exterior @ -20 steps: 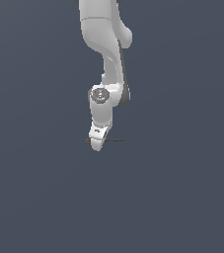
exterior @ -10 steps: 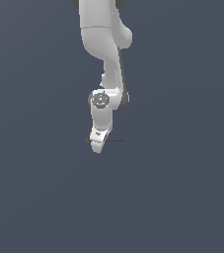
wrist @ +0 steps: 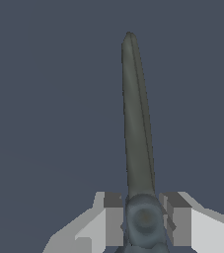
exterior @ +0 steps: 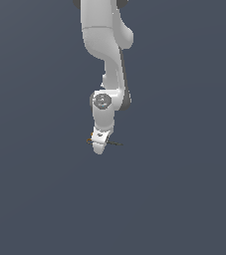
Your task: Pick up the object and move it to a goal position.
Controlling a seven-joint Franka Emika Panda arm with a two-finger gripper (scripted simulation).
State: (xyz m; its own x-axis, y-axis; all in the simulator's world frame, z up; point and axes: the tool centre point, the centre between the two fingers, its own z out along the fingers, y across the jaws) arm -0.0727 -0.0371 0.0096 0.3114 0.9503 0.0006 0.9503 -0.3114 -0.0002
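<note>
One arm [exterior: 107, 55], one gripper [exterior: 99, 148], one pair of scissors [exterior: 113, 143], all over a plain grey-blue floor [exterior: 35, 199]; nothing else to count.

Seen in the exterior view, left to right: a speck of orange handle at the gripper's 9 o'clock, the white gripper itself, then thin dark blades poking out toward 3 o'clock. Scissors level, caught at the gripper's tip, just below the middle of the picture.

Against the picture half a second back: much the same stance, scissors in the same spot at the fingertips, wrist joint and upper arm hardly moved.

Arm hanging from 12 o'clock, upper link bulging toward the exterior view's right, then narrowing to a round wrist joint and a hand pointing down toward 6 o'clock, tip tilted slightly to the exterior view's left.

In the wrist view: two grey fingers [wrist: 112, 220] pressed against the scissors' [wrist: 137, 128] rounded pivot, one on each side, pinching it; closed blades running straight away from the camera toward 12 o'clock, tapering to a blunt point. Handles out of sight in that view.
</note>
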